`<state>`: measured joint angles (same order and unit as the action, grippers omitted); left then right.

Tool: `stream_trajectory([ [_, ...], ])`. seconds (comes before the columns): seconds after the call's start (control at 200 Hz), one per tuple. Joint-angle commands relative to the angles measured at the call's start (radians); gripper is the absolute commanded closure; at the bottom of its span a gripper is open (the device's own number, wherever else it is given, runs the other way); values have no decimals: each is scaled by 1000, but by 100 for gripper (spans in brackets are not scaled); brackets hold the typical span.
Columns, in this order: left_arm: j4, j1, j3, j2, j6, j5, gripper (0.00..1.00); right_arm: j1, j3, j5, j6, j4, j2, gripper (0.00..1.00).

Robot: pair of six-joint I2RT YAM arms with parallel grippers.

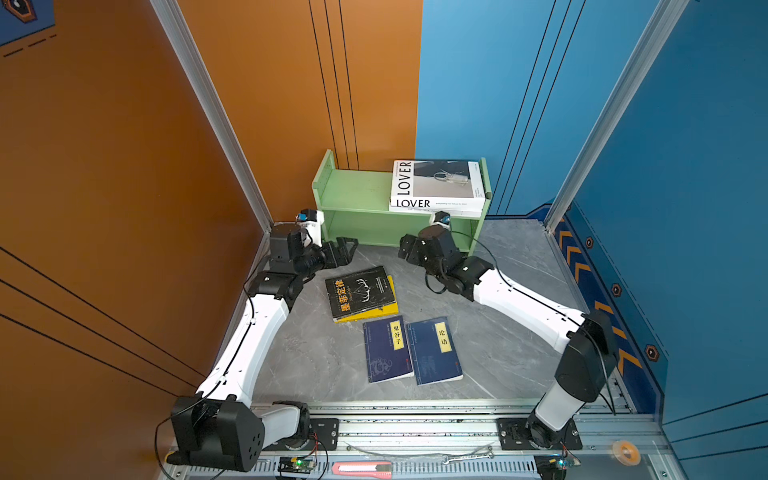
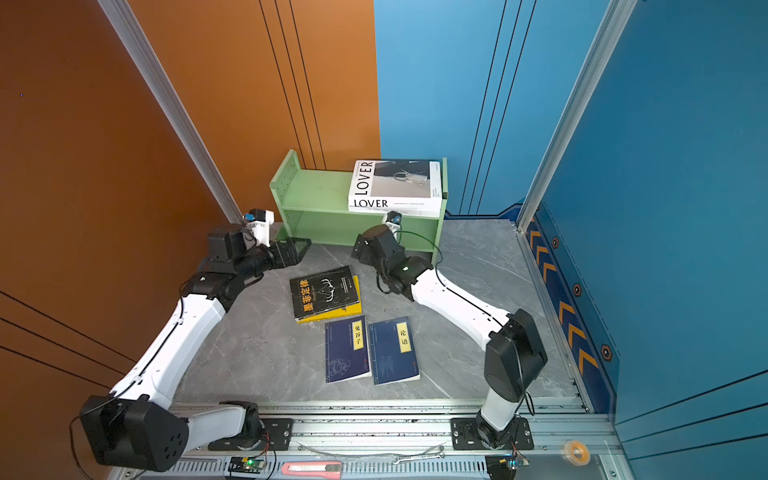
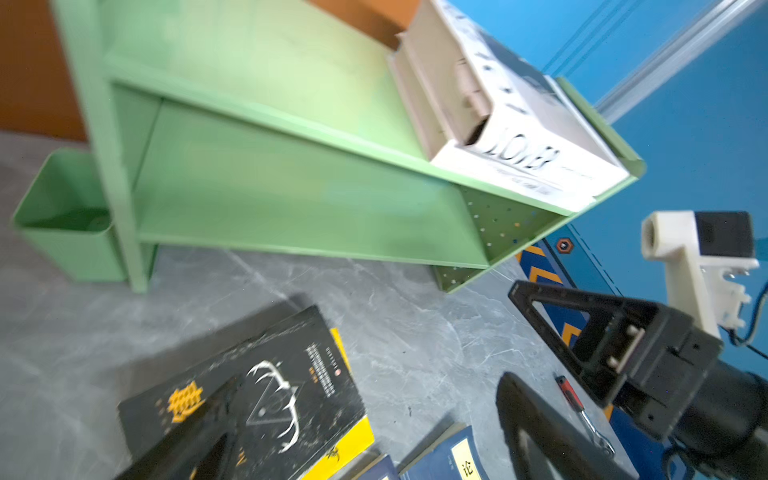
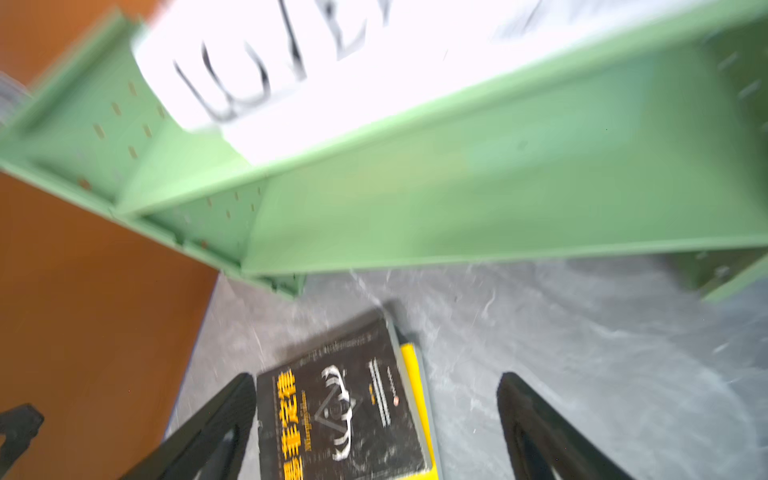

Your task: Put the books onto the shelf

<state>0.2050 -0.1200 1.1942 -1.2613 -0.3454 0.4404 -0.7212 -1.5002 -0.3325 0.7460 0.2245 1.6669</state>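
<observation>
Both arms stretch forward, wrists turned inward, the left gripper and right gripper facing each other, jaws spread wide, empty.

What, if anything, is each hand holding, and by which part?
Nothing: the left hand and the right hand are both open and empty.

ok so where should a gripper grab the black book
Pinch the black book across its thickness at its left edge, coming in low from the left, where the left gripper is open nearby. It lies flat on the yellow book, which pokes out along the right and near edges and would likely block a lower finger there. Whether the left edge overhangs is unclear.
</observation>
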Motion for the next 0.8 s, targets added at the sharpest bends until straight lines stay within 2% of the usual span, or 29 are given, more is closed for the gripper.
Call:
stream_trajectory([
  [0.0, -90, -37, 83, -81, 77, 45, 6, 12, 10, -74, -26, 38, -66, 6],
  [0.29, -169, -84, 348, -357, 137, 146, 9, 81, 71, -131, -15, 139, -235, 6],
  [0.421, -133, -107, 444, -454, 197, 121, 10, 102, 132, -163, 1, 160, -331, 6],
  [0.661, -146, -147, 541, -574, 214, 90, 13, 150, 207, -218, 17, 238, -491, 6],
  [0.681, -145, -151, 546, -583, 215, 82, 17, 156, 214, -223, 18, 245, -503, 6],
  [0.791, -142, -171, 573, -615, 216, 29, 21, 186, 238, -234, 28, 260, -562, 6],
])
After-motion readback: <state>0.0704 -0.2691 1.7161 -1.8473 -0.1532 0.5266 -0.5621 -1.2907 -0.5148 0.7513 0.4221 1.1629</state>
